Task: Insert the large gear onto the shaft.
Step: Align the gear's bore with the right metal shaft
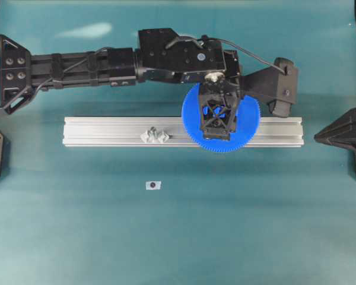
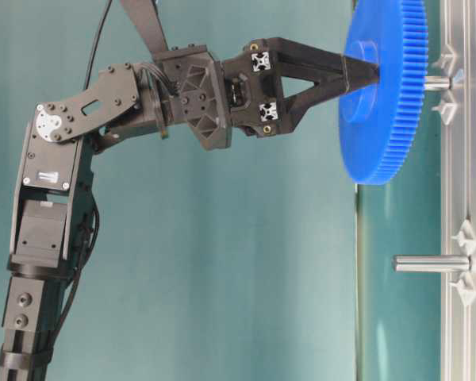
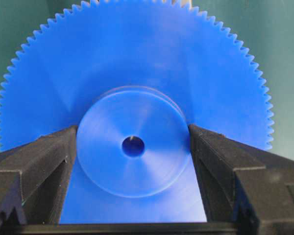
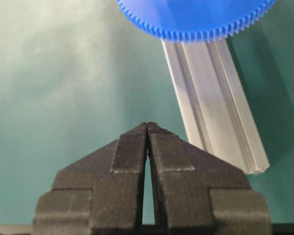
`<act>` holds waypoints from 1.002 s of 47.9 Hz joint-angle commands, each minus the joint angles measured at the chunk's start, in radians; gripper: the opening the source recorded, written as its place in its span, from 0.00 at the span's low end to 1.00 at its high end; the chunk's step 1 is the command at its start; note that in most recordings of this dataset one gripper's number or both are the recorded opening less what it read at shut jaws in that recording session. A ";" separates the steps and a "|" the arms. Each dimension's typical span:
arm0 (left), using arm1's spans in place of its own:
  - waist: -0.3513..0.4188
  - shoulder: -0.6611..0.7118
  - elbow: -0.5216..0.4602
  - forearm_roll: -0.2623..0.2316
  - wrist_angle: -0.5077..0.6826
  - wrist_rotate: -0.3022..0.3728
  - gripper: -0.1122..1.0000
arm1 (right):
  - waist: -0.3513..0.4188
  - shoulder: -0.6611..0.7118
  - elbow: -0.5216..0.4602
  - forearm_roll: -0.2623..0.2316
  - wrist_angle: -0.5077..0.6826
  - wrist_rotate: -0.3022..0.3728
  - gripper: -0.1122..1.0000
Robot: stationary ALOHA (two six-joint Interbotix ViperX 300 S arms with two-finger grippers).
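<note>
sitting between left gripper (image 3: 132, 147) fingers: large gear (image 3: 137, 73)

Left end effector (image 3: 133, 142) clamps the large gear (image 3: 137, 73) by its hub (centre hole visible).

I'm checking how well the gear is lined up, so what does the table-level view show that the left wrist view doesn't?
Only the table-level view shows the shaft poking from the rail behind the large gear, a second bare pin further along, and the left arm's links. Only the left wrist view shows the gear's face-on hub and centre hole, with a pale glint inside the hole, and the fingers pressed against either side of the hub. Both show the left gripper holding the gear by its hub.
</note>
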 commanded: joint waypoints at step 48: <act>0.000 -0.023 -0.156 0.005 0.058 -0.005 0.89 | -0.002 0.008 -0.017 0.005 -0.009 0.011 0.18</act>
